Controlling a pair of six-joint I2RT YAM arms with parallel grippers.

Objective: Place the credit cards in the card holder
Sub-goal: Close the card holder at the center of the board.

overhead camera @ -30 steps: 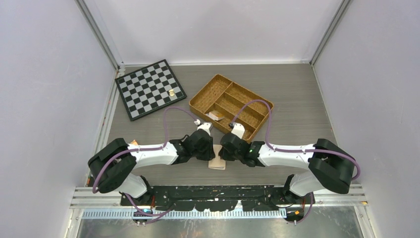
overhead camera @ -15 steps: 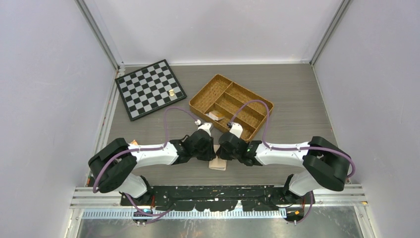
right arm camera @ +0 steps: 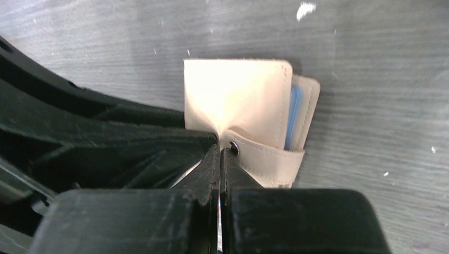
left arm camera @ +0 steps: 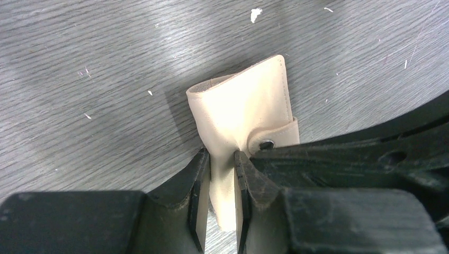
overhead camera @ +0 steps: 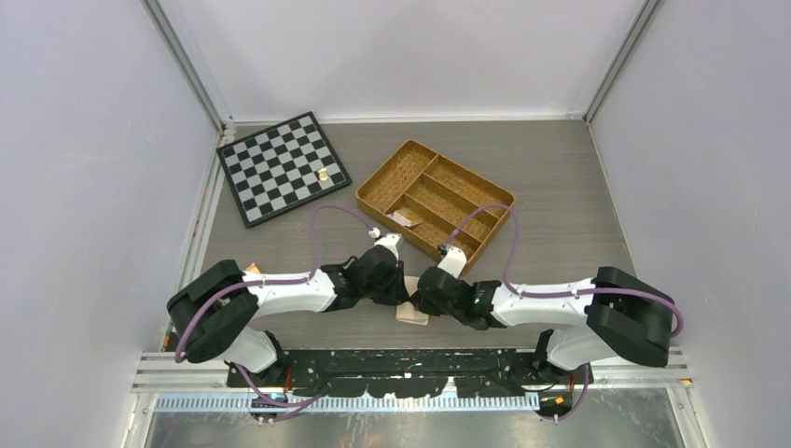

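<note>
The peach-beige card holder lies folded on the table between my two grippers, near the front edge. In the left wrist view my left gripper is shut on a raised fold of the card holder, next to its snap. In the right wrist view my right gripper is pressed shut at the puckered cover of the card holder, beside the snap tab. The edge of a blue card shows inside the holder. No orange card is in view.
A wicker divided tray stands behind the grippers with a small packet in one compartment. A chessboard with a small gold piece lies at the back left. Walls close in on both sides.
My right gripper has shifted a little toward the front edge and its arm has swung lower. The card holder has moved slightly with it. The left arm has barely moved.
</note>
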